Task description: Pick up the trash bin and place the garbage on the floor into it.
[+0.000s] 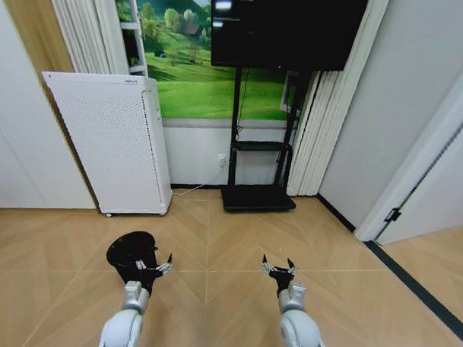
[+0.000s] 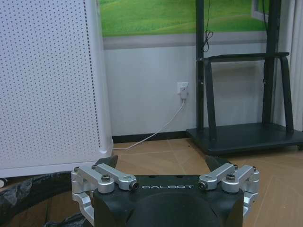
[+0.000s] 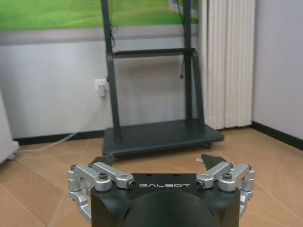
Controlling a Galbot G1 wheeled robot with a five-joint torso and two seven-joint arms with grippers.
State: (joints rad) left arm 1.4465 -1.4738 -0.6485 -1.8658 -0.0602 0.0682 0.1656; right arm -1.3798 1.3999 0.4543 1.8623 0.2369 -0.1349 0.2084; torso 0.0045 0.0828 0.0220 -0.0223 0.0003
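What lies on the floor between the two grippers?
Bare wood floor, as the head view shows. The left gripper sits at the trash bin; the right gripper hangs open over bare floor.

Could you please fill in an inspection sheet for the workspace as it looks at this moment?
Surface: wood-pattern floor, mostly bare in front of the robot.
Job's things: black trash bin on the floor just ahead of the left end effector; its dark rim shows beside that end effector. Garbage: a small whitish scrap on the floor just ahead of the right end effector.
Clutter: nothing seen.
Grippers: left end effector open, low beside the bin, not gripping it; right end effector open, held over bare floor.
Cables: white cord runs from a wall socket plug down to the floor towards the white perforated appliance.
Surroundings: black TV stand with screen, curtains, landscape mural.
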